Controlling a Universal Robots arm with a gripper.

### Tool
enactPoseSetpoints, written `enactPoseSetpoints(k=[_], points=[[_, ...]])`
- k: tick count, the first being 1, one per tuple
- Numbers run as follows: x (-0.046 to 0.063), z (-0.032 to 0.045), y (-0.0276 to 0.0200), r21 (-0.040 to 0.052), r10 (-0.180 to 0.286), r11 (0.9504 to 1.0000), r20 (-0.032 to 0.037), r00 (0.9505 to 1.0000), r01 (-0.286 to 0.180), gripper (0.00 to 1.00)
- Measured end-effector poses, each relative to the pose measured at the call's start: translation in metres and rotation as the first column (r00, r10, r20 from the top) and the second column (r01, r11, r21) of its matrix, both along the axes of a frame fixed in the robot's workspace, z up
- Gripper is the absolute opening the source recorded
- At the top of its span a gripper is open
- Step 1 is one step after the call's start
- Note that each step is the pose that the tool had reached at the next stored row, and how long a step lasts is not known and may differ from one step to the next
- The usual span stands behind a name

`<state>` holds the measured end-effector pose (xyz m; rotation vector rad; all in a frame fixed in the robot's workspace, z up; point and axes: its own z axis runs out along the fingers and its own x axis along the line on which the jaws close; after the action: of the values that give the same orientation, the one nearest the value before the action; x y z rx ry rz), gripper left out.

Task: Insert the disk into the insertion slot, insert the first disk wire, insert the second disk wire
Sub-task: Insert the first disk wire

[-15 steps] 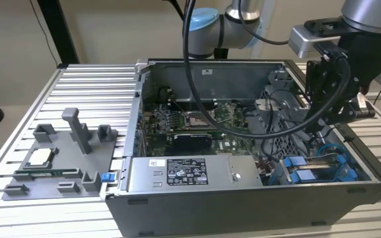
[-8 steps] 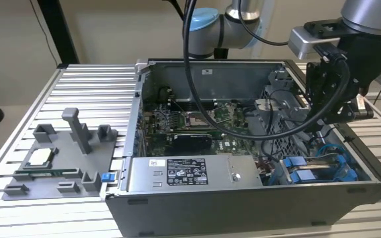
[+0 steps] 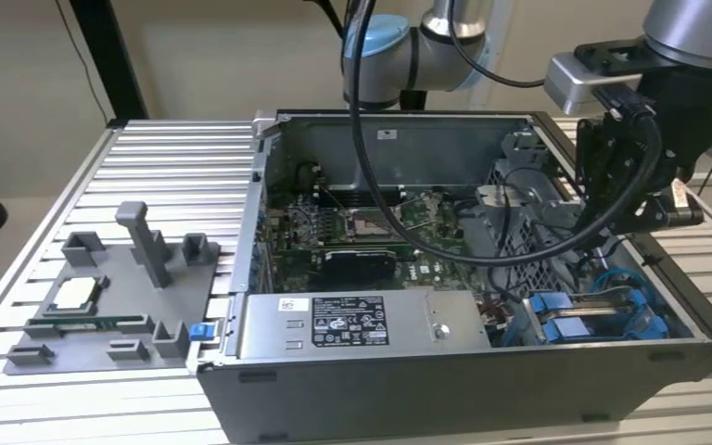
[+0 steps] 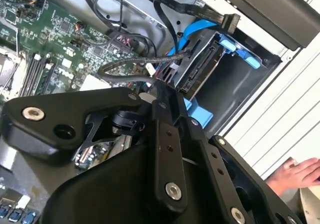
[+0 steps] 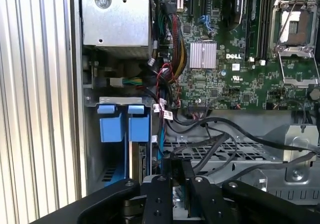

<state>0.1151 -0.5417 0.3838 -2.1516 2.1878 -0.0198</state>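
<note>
Beside the insertion slot (image 5: 124, 127), black cables (image 5: 235, 129) drape across the perforated cage (image 5: 240, 153)

The hand (image 4: 158, 90) hides part of the disk (image 4: 202, 69).

The insertion slot (image 5: 112, 129) is grey with bright blue tabs, the motherboard (image 5: 220, 84) green, the table (image 3: 171, 158) ribbed silver.

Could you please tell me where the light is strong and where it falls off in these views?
Exterior view: the ribbed table is evenly bright, while the computer case's front wall lies in shadow. Second wrist view: the table beside the case is washed out pale. First wrist view: the silver heat sink shines pale.
</note>
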Motion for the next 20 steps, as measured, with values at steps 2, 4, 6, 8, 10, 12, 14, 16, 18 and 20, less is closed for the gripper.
enactPoseSetpoints(k=[2,4,6,8,10,12,14,16,18,20], points=[[0.004,-0.0006,-0.0007,-0.0001,0.0,1.0,0.0,1.0,0.0,0.0],[0.008,-0.0016,-0.0017,-0.0001,0.0,1.0,-0.0002,1.0,0.0,0.0],[0.014,-0.0026,-0.0031,0.0004,0.0,1.0,-0.0005,1.0,0.0,0.0],[0.019,-0.0039,-0.0059,0.0021,0.0,1.0,-0.0009,1.0,0.0,0.0],[0.024,-0.0054,-0.0095,0.0049,0.0,1.0,-0.0012,1.0,0.0,0.0],[0.027,-0.0075,-0.0132,0.0093,0.0,1.0,-0.0017,1.0,0.0,0.0],[0.029,-0.0096,-0.0168,0.0164,0.0,0.9999,-0.0021,1.0,0.0,0.0],[0.03,-0.012,-0.0203,0.0196,0.0,0.9998,-0.0031,1.0,0.0,0.0],[0.031,-0.0145,-0.0233,0.0218,0.0,0.9998,-0.004,1.0,0.0,0.0],[0.031,-0.017,-0.0255,0.0238,-0.001,0.9997,-0.0048,1.0,0.001,0.0]])
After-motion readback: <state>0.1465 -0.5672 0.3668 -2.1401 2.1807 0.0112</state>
